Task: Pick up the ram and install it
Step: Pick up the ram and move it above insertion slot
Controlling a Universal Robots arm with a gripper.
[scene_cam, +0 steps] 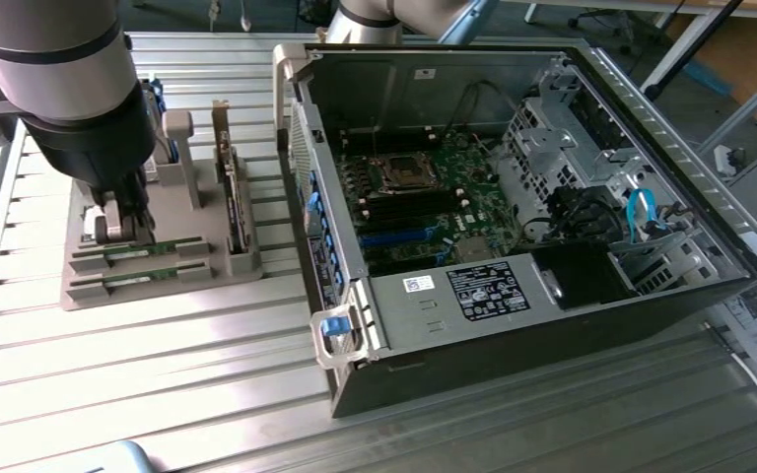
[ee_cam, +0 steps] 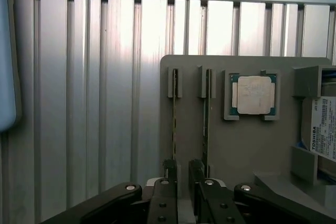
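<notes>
Misalignment was the main risk. The pincer (ee_cam: 182, 167) hung low over the grey holder (ee_cam: 247, 150) on the desk (ee_cam: 105, 103), its fingers (ee_cam: 169, 170) a narrow gap apart and gripping nothing. The ram (ee_cam: 174, 124) stood on edge in its slot, its near end at the inner side of one finger rather than centred in the gap. Its twin (ee_cam: 207, 124) stood just beside the other finger. Closing from there could have pushed the ram sideways, pinched only a corner, or knocked the twin. A skewed grip would probably have made the stick jam at the memory slots (scene_cam: 412, 210) inside the open computer case (scene_cam: 392, 79).
</notes>
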